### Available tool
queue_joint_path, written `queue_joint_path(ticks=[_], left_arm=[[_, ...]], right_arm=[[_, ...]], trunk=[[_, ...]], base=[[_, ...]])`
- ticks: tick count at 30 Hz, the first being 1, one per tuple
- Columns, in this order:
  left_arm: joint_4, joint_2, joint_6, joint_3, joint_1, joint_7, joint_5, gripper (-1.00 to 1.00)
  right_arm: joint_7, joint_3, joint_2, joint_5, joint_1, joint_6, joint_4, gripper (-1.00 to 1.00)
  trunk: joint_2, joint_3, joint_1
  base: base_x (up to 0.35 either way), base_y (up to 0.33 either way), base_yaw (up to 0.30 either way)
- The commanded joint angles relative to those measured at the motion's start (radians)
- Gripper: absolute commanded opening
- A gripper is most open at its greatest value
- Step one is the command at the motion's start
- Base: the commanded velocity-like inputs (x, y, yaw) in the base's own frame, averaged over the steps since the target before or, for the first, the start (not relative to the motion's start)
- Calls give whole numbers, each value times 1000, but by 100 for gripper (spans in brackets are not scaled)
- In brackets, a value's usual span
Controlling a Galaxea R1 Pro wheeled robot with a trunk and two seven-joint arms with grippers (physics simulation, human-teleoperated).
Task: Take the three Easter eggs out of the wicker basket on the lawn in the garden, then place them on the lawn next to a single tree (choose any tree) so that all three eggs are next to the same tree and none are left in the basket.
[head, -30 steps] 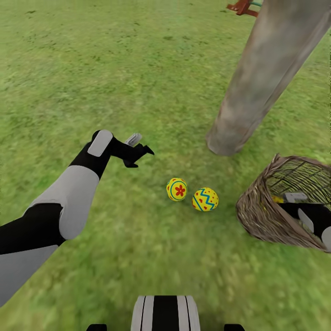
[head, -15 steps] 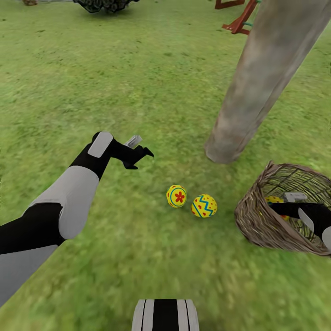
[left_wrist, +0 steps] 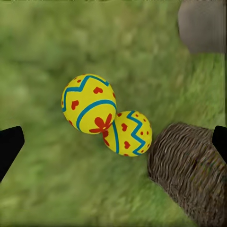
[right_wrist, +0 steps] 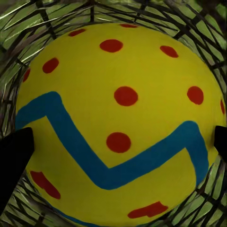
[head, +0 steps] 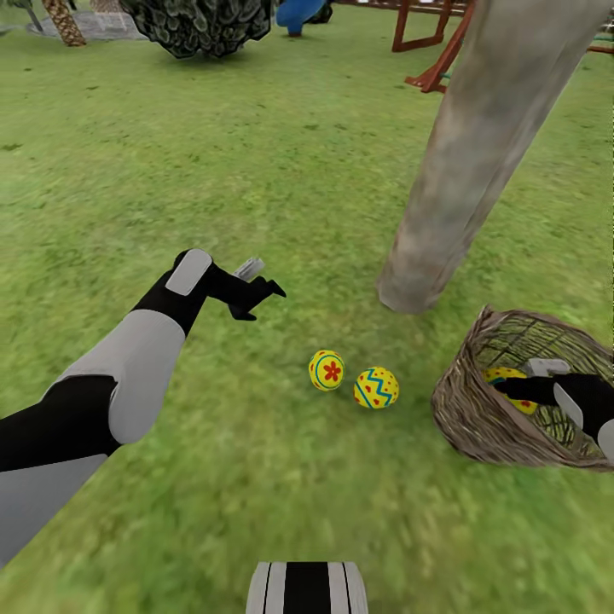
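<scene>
background objects, far edge of view

a dark-leaved bush (head: pixel 200 24) stands at the far side. a palm trunk (head: pixel 64 20) rises beside a grey paved patch (head: pixel 101 26). a red-brown wooden playset frame (head: pixel 426 38) stands nearby, with a blue slide (head: pixel 300 13) beside the bush.

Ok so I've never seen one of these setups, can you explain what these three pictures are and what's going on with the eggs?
It is a simulated two-armed robot on a lawn. The big picture looks down from its head; the other two come from cameras beside each pincer. Two painted eggs lie on the grass near a thick tree; the left wrist camera shows the same pair. The left pincer hangs open above the grass, holding nothing. The right pincer reaches into a tipped basket, where the third egg sits between its fingers. Whether it is gripped yet is unclear.
</scene>
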Motion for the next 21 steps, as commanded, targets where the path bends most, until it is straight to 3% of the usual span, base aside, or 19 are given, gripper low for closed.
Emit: queue_joint_path(ticks=[1, 10, 12, 21], left_arm=[[0, -1, 4, 7, 0, 10, 6, 100], [0, 4, 4, 7, 0, 10, 7, 100], [9, 11, 4, 7, 0, 10, 8, 100], [58, 13, 2, 7, 0, 8, 6, 100]], right_arm=[[1, 8, -1, -10, 0, 5, -1, -100], [23, 8, -1, -9, 0, 6, -3, -100], [59, 8, -1, -9, 0, 6, -3, -100], [69, 7, -1, -9, 0, 5, -4, -100]], trunk=[[0, 3, -1], [2, 38, -5], [3, 46, -6], [5, 81, -10]], base=[[-15, 0, 0], [-154, 0, 0], [-31, 0, 0], [-2, 0, 0]])
